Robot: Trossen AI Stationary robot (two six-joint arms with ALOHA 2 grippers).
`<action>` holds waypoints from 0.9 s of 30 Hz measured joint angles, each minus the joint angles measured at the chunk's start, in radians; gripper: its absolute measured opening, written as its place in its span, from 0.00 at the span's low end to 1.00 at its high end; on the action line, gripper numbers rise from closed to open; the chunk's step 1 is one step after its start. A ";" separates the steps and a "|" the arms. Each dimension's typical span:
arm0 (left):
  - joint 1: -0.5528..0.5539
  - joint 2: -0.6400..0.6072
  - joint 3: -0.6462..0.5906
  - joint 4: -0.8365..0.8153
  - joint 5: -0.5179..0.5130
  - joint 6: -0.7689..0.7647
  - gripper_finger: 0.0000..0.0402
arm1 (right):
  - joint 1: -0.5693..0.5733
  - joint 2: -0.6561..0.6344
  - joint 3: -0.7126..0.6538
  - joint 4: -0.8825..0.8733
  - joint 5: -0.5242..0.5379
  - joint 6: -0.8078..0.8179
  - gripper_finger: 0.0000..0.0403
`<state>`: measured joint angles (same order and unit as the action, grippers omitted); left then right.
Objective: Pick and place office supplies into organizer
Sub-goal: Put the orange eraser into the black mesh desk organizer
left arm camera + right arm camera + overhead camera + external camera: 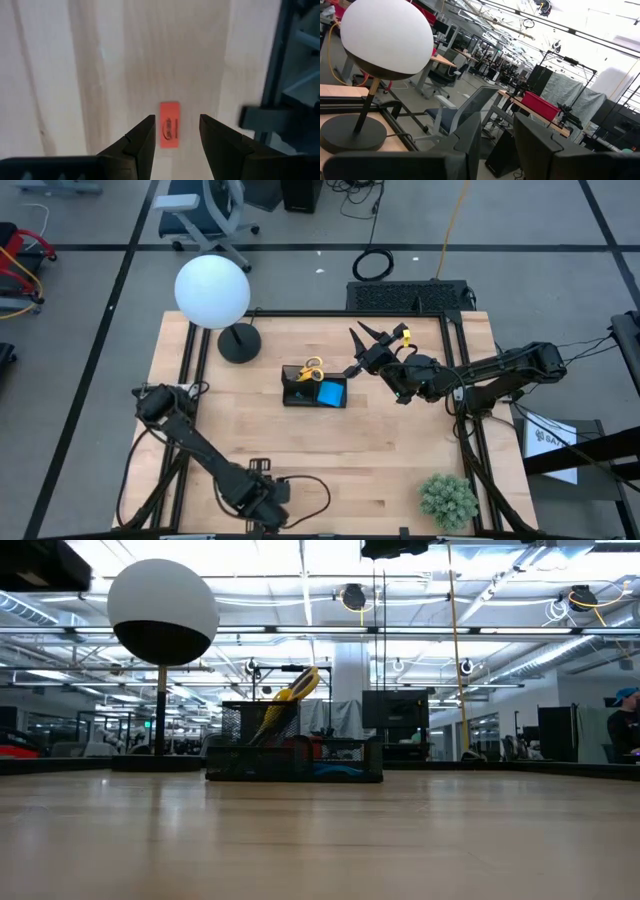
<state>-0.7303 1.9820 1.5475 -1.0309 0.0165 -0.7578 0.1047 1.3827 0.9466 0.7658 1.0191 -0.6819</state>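
Note:
The black organizer (303,394) stands mid-table. The yellow-handled scissors (312,368) stick up out of it, handles up, leaning on its wall, as the low view (288,695) shows. The blue pad (332,393) lies in its right compartment. A small red eraser (169,131) lies flat on the wood. My left gripper (176,122) is open near the table's near edge (268,515), one finger on either side of the eraser, apart from it. My right gripper (366,336) is open and empty, raised just right of and beyond the organizer. No pens show.
A lamp with a white globe (212,290) and a black round base (239,342) stands at the far left. A green plant ball (447,500) sits at the near right corner. The black table frame (295,75) runs close beside the eraser.

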 joint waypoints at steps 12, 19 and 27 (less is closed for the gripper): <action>-0.010 0.000 -0.035 0.048 -0.013 -0.015 0.40 | 0.000 0.000 0.000 0.000 0.000 0.000 0.26; -0.001 0.001 -0.145 0.079 0.031 -0.047 0.40 | 0.000 0.000 0.000 0.000 0.000 0.000 0.26; -0.006 -0.003 -0.219 0.131 0.081 -0.072 0.40 | 0.000 0.000 0.000 0.000 0.000 0.000 0.26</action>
<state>-0.7361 1.9792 1.3286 -0.9000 0.0978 -0.8299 0.1047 1.3827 0.9466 0.7660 1.0191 -0.6819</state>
